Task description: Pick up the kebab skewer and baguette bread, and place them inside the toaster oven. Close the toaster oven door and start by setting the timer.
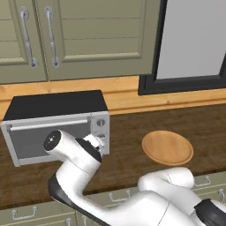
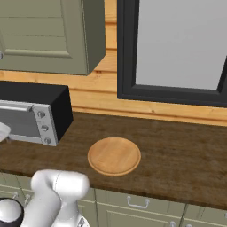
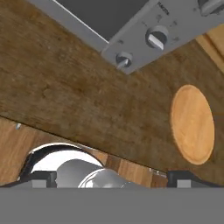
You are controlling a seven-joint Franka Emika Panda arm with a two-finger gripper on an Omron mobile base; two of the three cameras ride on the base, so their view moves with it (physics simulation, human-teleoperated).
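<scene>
The toaster oven (image 1: 55, 106), silver with a black top, stands on the counter at the left; it also appears in the right base view (image 2: 35, 99). The toaster oven door (image 1: 46, 139) is up and shut, its bar handle (image 1: 48, 125) along the top edge. My hand hangs in front of the oven's right side, just before the knobs (image 1: 101, 123). In the hand view my gripper (image 3: 114, 179) is open, its fingertips (image 3: 41, 179) wide apart with nothing between them, and the knobs (image 3: 156, 37) lie a short way ahead. The kebab skewer and baguette bread are out of view.
A round wooden plate (image 1: 167, 148) lies bare on the dark wood counter (image 1: 207, 128) to the right of the oven, also seen as the plate (image 2: 114, 155) and the plate (image 3: 192, 124). Green cabinets (image 1: 88, 35) hang above; a dark-framed window (image 2: 177, 48) is at the back right.
</scene>
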